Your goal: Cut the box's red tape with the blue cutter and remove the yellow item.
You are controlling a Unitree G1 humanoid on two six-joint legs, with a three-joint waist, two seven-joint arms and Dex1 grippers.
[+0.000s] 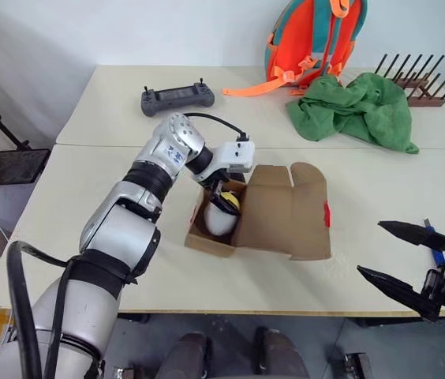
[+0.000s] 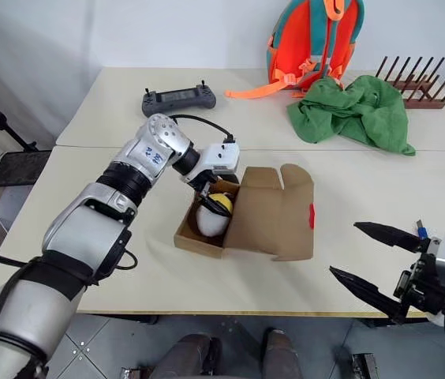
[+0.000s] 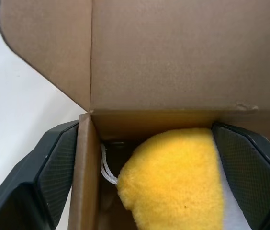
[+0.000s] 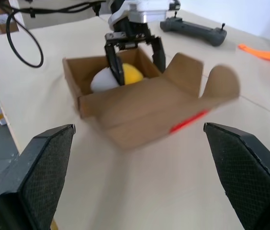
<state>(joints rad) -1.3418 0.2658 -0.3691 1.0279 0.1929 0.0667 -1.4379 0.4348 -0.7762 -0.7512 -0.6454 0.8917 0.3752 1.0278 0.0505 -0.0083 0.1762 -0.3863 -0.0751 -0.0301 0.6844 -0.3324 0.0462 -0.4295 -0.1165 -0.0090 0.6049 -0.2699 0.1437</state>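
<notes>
Blue cutter (image 1: 435,251) first: I can only make out a sliver of it on the table behind my right gripper (image 1: 400,259), near the right edge, and nothing has hold of it. That gripper hangs low over the table's near right corner with its two fingers spread wide and empty, well apart from the box (image 1: 266,213).

By my reading the cutting part is finished. The box sits with its lid folded back flat toward the right, and the red tape (image 1: 327,214) shows as a short strip on the outer edge of that opened flap, no longer bridging any seam.

What is left is the removal. The yellow item (image 2: 221,204) lies inside the box, at the far end of the open compartment, yellow on top with white below it. My left gripper (image 1: 224,194) reaches down into the box from the far left side, fingers wide apart. In the left wrist view one finger (image 3: 53,177) stands outside the cardboard side wall and the other is against the yellow item's far flank, so the wall sits between the fingers along with the item. Nothing is gripped yet.

I judge I should shift that outer finger inside the wall before closing, or I will pinch cardboard too.
</notes>
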